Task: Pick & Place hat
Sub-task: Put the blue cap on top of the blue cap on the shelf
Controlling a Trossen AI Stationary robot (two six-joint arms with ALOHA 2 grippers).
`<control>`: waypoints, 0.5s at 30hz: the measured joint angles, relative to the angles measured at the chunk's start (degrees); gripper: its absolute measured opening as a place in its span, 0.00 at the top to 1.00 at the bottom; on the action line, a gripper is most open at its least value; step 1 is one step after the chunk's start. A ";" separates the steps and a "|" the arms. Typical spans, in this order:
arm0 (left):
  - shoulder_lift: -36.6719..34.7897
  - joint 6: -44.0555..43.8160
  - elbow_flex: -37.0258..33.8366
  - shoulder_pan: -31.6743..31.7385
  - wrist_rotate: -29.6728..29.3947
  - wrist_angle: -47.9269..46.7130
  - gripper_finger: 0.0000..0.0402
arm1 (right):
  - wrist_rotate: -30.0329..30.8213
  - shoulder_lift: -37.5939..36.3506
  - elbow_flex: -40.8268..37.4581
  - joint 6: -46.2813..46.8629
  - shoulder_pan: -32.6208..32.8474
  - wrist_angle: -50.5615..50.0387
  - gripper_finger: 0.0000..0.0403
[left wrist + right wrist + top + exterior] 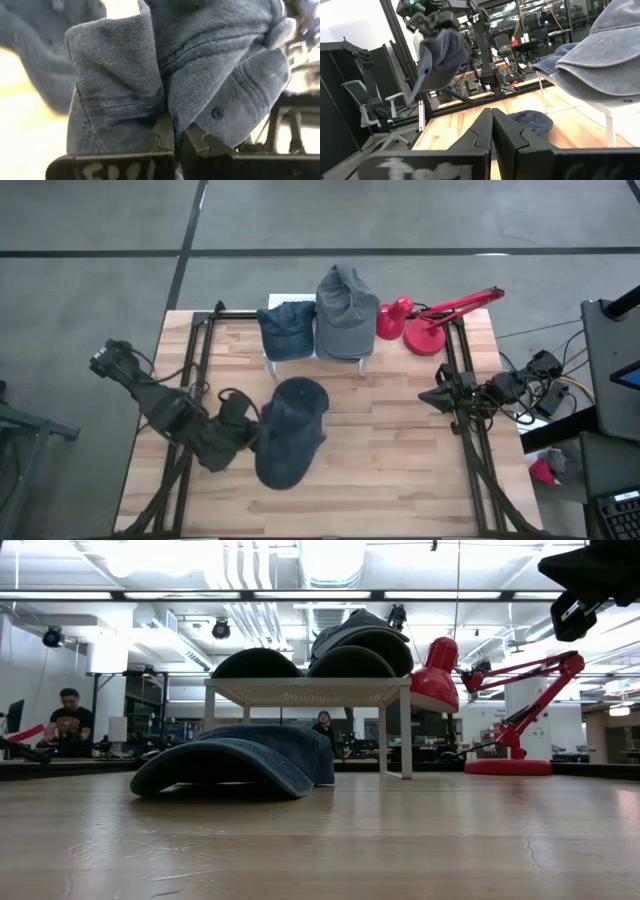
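My left gripper point(255, 428) is shut on a dark blue denim hat point(285, 448) and holds it in the air over the table's middle; the right wrist view shows that hat point(440, 52) well above the wood. A second dark blue hat point(240, 760) lies flat on its brim and rim on the table in front of the rack, and it is also seen in the right wrist view point(530, 122). My right gripper point(440, 395) waits shut above the table's right side, touching nothing. My left gripper pinches a fold of the hat's crown cloth point(172, 112) between its two fingers point(162, 132). The hat is lifted clear of the table and hangs below the gripper, its brim point(420, 82) pointing down.
A small white rack point(320, 358) stands at the far middle and carries a dark blue hat point(287, 330) and stacked grey hats point(345, 310). A red desk lamp point(430, 325) stands to the rack's right. Bare wood point(400, 470) lies near and right. People sit in the room behind.
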 joint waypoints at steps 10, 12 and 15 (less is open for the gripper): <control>-4.08 7.13 7.80 7.00 -10.07 -4.31 1.00 | 0.00 0.00 -0.02 0.00 0.00 0.04 0.98; -5.23 9.83 8.57 9.73 -10.48 -4.33 1.00 | 0.00 0.00 -0.02 0.00 0.00 0.04 0.98; -6.91 14.32 9.04 14.42 -10.41 -4.33 1.00 | 0.00 0.00 -0.02 0.02 0.00 0.04 0.98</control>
